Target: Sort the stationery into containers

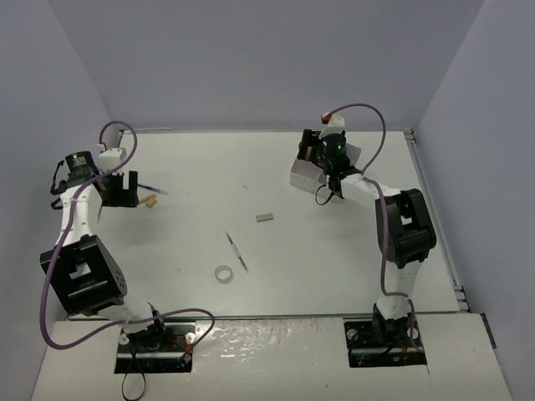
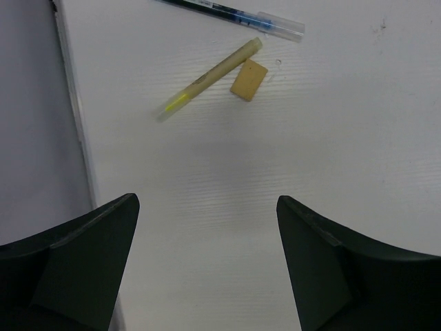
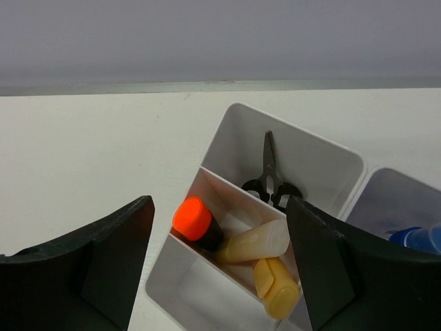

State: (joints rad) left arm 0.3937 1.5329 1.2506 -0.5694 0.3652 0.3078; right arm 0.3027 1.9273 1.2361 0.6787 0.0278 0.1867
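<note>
Your left claw (image 2: 207,201): wide open, empty, above desk (image 2: 310,138); your right claw (image 3: 220,201): open, empty, over tray (image 3: 317,165) holding 1 marker (image 3: 196,222).

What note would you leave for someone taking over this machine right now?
Left claw: open, empty, near a yellow-tipped highlighter, tan square eraser and blue clear-capped pen.
Right claw: open, empty, over the white divided plastic tray.
Done: black scissors, orange-capped black marker and blue-capped bottle lie in the tray.
To do: those three, plus small grey block, thin grey stick, clear tape ring.
</note>
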